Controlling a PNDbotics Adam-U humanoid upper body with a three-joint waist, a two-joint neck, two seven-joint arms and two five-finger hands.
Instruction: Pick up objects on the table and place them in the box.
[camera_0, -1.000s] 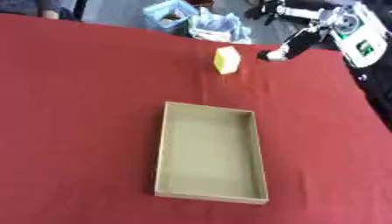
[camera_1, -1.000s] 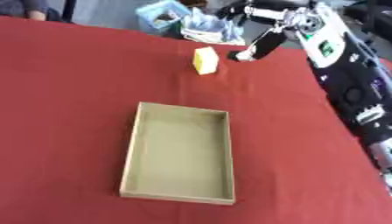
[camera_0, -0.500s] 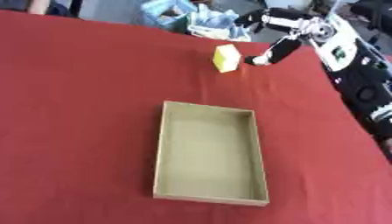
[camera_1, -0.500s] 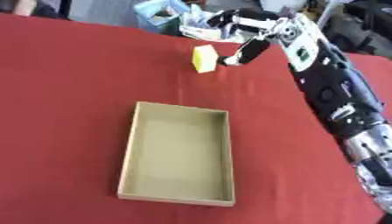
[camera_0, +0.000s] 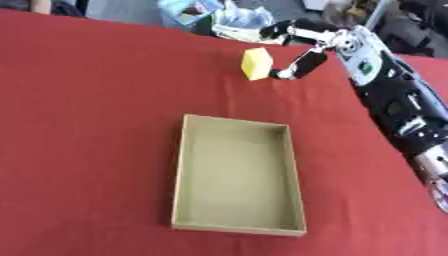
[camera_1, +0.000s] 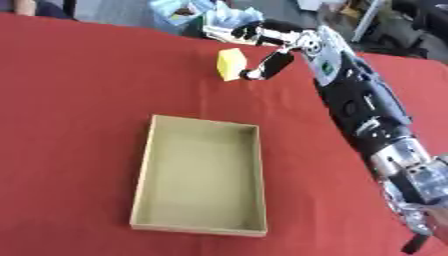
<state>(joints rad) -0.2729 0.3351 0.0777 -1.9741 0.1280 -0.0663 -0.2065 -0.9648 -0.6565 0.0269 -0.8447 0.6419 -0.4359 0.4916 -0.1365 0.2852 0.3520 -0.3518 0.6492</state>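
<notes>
1. Red cloth covers the table (camera_0: 87, 100), and a brown box (camera_0: 236, 175) with nothing inside is seen near the middle.
2. Compared with one second ago, the right robot hand (camera_0: 293, 47) has been brought much closer to the yellow block (camera_0: 255, 63).
3. The yellow block is seen on the table beyond the box, well apart from it.
4. The block is found just left of the robot hand, with one fingertip right beside it; touching cannot be told.
5. Nothing is held; the fingers are spread.

My right hand (camera_0: 296, 49) reaching in from the right over the red table (camera_0: 87, 100), my thumb tip just beside the upright yellow block (camera_0: 255, 63), my fingers arched above it, open cardboard box (camera_0: 238, 175) nearer me, well apart
</notes>
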